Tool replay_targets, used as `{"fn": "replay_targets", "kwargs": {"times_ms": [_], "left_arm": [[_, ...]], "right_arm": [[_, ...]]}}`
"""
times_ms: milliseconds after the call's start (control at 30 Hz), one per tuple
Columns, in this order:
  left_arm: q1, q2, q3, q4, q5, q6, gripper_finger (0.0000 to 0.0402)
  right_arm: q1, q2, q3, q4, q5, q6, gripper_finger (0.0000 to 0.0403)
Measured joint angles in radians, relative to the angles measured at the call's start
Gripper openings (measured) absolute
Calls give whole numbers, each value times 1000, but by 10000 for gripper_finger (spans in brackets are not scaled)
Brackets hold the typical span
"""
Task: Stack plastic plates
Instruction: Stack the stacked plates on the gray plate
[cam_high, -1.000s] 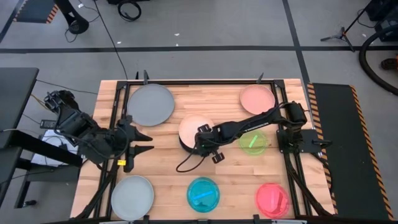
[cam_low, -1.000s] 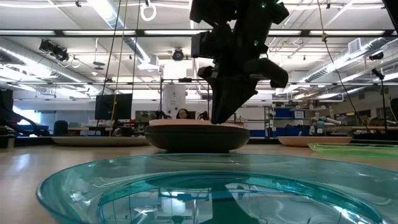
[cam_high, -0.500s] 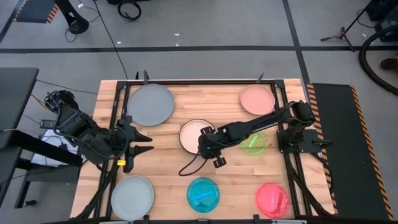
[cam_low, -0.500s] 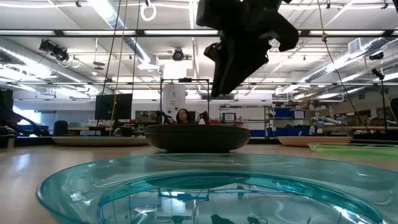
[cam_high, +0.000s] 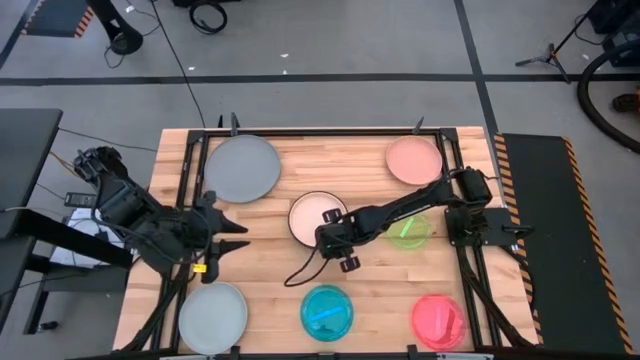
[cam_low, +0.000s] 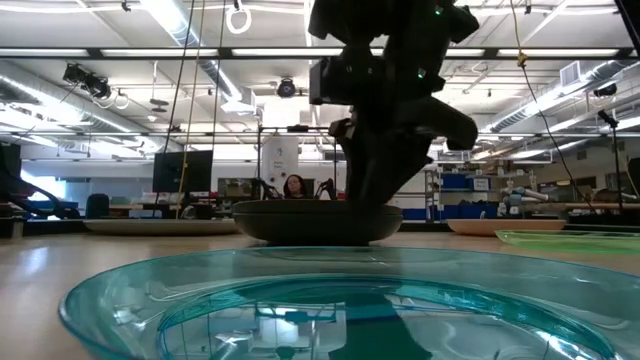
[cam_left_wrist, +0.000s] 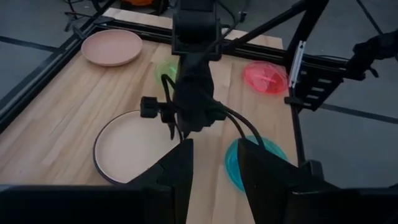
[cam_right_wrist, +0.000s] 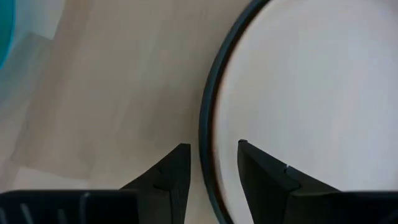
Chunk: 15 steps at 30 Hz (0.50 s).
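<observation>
Reaching over the table's centre, the right gripper (cam_high: 333, 240) hangs at the 5 o'clock rim of the cream plate (cam_high: 312, 214), which sits nested in a dark plate (cam_right_wrist: 205, 134). Its fingers (cam_right_wrist: 173, 171) are narrowly parted, straddling that rim without clearly gripping it. The left gripper (cam_high: 228, 238) waits at 9 o'clock, fingers slightly apart and empty. Grey plates (cam_high: 242, 167) lie at 10 and 7 o'clock, salmon (cam_high: 414, 158) at 1, green (cam_high: 408, 229) at 3, cyan (cam_high: 327, 311) at 6, red-pink (cam_high: 438, 319) at 5.

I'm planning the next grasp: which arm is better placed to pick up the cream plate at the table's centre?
Right. The right gripper hangs open, its fingers straddling the cream plate rim, while the left gripper waits farther off.
</observation>
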Motion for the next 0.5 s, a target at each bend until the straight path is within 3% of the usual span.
{"fn": "replay_targets", "kwargs": {"times_ms": [200, 367, 500], "left_arm": [[1, 7, 0, -6, -3, 0, 133], [-4, -11, 0, -8, -9, -3, 133], [-4, -17, 0, -11, -11, 4, 133]], "right_arm": [[3, 49, 1, 27, -6, -58, 138], [27, 84, 1, 40, 139, -129, 125], [36, 85, 1, 45, 194, -148, 87]]}}
